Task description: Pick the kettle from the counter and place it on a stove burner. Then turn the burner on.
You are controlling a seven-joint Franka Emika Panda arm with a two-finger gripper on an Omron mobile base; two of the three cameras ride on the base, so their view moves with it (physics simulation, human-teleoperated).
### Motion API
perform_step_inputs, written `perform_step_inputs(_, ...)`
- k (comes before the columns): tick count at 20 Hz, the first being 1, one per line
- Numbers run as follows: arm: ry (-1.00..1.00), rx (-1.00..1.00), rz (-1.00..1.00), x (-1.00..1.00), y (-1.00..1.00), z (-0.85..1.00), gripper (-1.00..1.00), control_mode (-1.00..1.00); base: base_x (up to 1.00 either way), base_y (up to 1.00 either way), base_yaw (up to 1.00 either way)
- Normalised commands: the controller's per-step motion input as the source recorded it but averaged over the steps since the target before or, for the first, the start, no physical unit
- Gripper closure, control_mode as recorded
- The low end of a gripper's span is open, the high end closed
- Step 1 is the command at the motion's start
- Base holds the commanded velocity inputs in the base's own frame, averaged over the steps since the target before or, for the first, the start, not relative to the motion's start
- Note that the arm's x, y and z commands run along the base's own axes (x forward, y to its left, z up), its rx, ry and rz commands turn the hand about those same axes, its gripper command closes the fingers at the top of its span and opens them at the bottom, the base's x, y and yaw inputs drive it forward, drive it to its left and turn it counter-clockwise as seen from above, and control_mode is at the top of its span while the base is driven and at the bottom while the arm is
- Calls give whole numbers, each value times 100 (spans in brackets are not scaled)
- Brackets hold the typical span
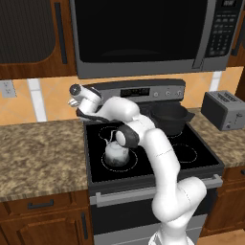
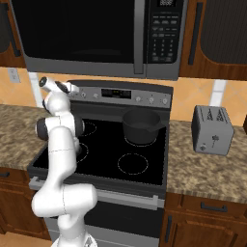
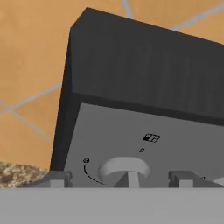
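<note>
While the kettle point(image 1: 116, 152) is sitting on the stove burner point(image 1: 119, 158), front left of the cooktop, the gripper point(image 1: 72, 96) is reaching for the back panel. From the right, the pot point(image 2: 140, 125) is standing at the rear; I cannot see inside it. Close up, the fingertips point(image 3: 56, 178) are flanking a knob point(image 3: 124, 169), spread apart, not yet gripping. Closing off-centre could slip, or turn the wrong burner on.

even, flat rendered light, no glare on the cooktop point(image 1: 191, 143), faint shadows, slightly coarse detail.
</note>
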Motion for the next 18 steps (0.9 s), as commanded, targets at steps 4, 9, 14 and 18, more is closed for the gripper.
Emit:
perform_step_inputs(4,0,0,-5,43,17,0,100,-100,0,0,0)
perform_step_inputs(9,0,0,0,1,0,0,100,-100,0,0,0)
perform_step_inputs(14,-5,0,0,0,0,0,100,-100,0,0,0)
perform_step_inputs(18,-28,-4,16,0,0,0,100,-100,0,0,0)
